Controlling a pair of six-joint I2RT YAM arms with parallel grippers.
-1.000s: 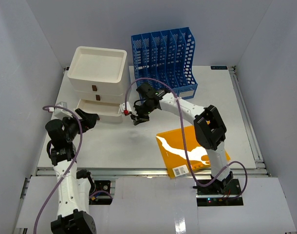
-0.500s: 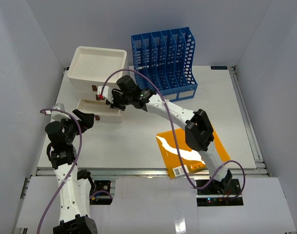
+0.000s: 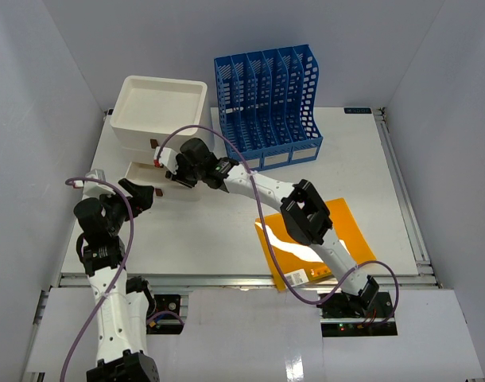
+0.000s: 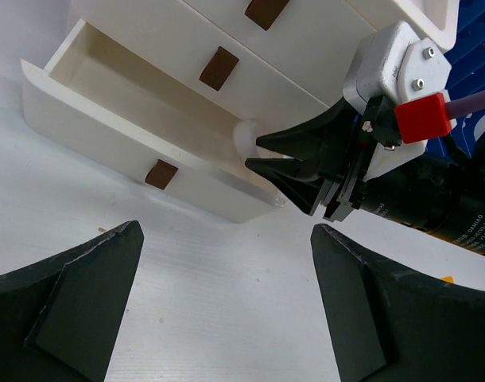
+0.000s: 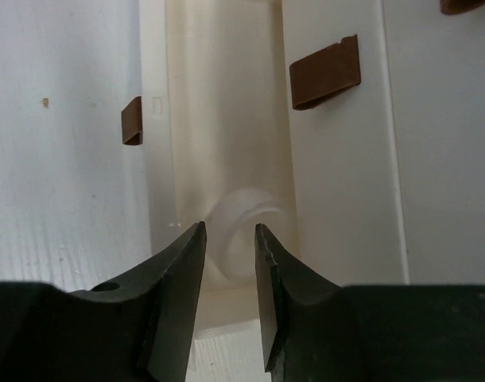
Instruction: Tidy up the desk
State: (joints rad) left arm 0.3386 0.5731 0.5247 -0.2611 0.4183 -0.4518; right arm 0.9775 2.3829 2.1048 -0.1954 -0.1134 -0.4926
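The desk (image 3: pixel 354 167) is a white tabletop with metal rails. A white drawer unit (image 3: pixel 131 145) with brown handles stands at its back left; its bottom drawer (image 4: pixel 107 111) is pulled out. A white tape roll (image 5: pixel 242 203) lies at the end of that drawer, also seen in the left wrist view (image 4: pixel 244 137). My right gripper (image 5: pixel 230 228) hangs over the drawer with its jaws a little apart, the roll just beyond the tips; it also shows from the left wrist (image 4: pixel 258 153). My left gripper (image 4: pixel 226 229) is wide open and empty above bare desk in front of the drawer.
A white tray (image 3: pixel 159 103) sits on top of the drawer unit. A blue file rack (image 3: pixel 270 99) stands at the back centre. An orange folder (image 3: pixel 342 227) lies at the near right, partly under my right arm.
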